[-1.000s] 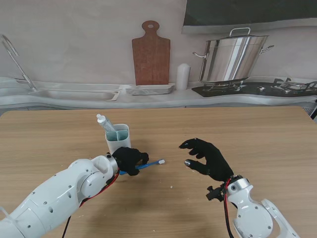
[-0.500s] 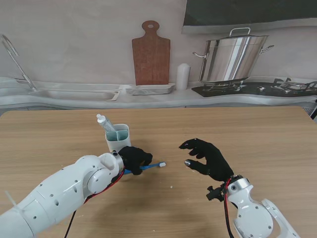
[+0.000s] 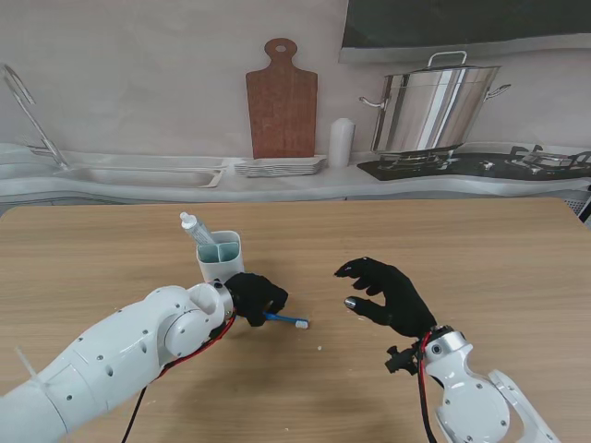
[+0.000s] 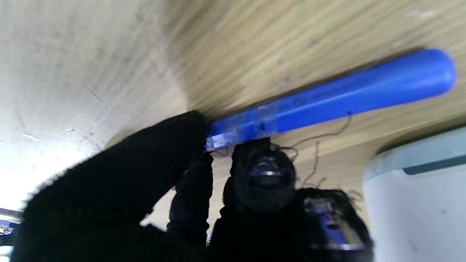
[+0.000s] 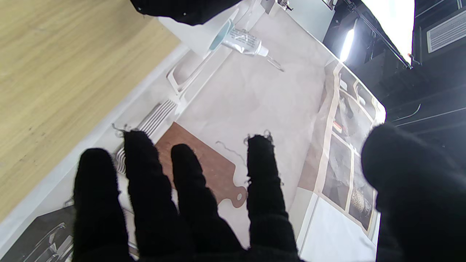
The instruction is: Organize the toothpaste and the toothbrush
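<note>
Toothpaste (image 3: 196, 229) — stowed in holder (image 3: 221, 259). Toothbrush (image 3: 287, 319) — pinched by your left hand (image 3: 256, 297), low over bench (image 3: 480, 249), not stowed. Right hand (image 3: 383, 295) — spread, idle.

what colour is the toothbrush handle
Blue; the toothbrush handle shows best in the left wrist view, pinched by the left hand.

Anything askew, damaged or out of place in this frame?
The left hand's glove is frayed: loose threads trail beside the toothbrush it pinches, and metal shows through at the fingertips. The toothpaste already leans in the holder.
</note>
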Tool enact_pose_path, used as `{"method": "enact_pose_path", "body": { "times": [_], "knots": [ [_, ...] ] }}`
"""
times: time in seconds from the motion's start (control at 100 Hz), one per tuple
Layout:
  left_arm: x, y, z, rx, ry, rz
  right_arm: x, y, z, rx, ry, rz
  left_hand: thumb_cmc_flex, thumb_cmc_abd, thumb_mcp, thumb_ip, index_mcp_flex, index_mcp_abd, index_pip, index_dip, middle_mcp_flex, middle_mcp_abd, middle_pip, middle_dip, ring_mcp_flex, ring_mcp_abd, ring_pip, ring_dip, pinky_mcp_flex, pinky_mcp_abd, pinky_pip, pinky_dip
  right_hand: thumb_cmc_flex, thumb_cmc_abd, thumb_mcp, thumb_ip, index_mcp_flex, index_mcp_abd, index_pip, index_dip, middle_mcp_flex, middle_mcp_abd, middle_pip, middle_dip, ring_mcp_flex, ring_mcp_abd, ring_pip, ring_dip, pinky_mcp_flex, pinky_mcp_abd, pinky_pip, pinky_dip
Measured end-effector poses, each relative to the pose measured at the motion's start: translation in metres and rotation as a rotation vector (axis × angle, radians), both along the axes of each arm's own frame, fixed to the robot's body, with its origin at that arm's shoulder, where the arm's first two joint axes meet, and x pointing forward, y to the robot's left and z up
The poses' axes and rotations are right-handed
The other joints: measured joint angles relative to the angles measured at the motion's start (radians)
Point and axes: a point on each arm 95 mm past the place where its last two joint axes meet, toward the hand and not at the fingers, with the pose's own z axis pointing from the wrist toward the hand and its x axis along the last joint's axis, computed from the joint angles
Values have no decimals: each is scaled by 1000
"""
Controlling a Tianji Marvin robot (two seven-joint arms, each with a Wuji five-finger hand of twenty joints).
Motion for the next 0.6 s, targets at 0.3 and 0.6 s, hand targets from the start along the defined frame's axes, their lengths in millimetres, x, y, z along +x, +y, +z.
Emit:
{"method": "enact_pose_path", "body": {
  "times": [0.3, 0.6],
  "knots": [
    [3, 2, -4, -41, 37, 8, 0, 0, 0, 0, 0, 0, -31, -173, 131, 179, 70, 11, 24, 72, 29, 30, 41, 48, 27, -1, 72, -43, 13, 0, 23, 46, 0, 0, 0, 0, 0, 0, 0, 0, 1, 0, 0, 0, 0, 0, 0, 0, 0, 0, 0, 0],
    [-13, 9, -5, -127, 50, 68, 0, -1, 0, -8, -10, -9, -27, -232, 147, 221, 95, 11, 24, 107, 57, 30, 26, 45, 47, -12, 141, -67, 21, 0, 33, 66, 0, -1, 0, 0, 40, 10, 1, 1, 4, 0, 0, 0, -33, 0, -17, 0, -24, 0, 0, 0]
  ]
}}
